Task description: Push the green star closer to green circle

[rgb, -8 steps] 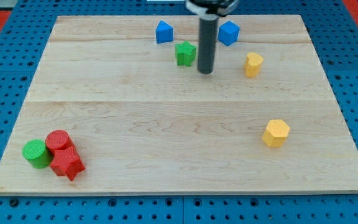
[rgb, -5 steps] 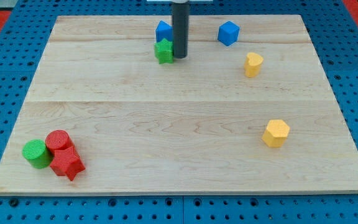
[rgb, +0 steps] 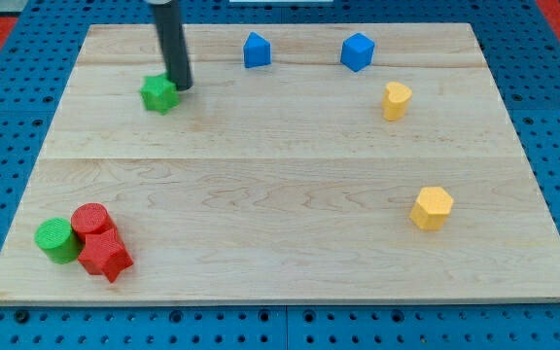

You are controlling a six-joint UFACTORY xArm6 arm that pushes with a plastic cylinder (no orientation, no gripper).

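The green star [rgb: 158, 94] lies on the wooden board [rgb: 280, 194] near the view's top left. My tip [rgb: 180, 86] is right against the star's upper right side, and the dark rod rises out of the view's top. The green circle [rgb: 56, 239] stands at the view's bottom left, far below and to the left of the star. It touches a red cylinder [rgb: 91, 220], and a red star [rgb: 105, 256] lies just beside them.
Two blue blocks [rgb: 256, 50] [rgb: 357, 51] sit along the view's top edge. A yellow block [rgb: 396, 100] is at the right, and a yellow hexagon [rgb: 432, 207] is lower right. A blue pegboard surrounds the board.
My tip has swept to the view's left, pushing the green star leftward from beside the left blue block to the board's top left.
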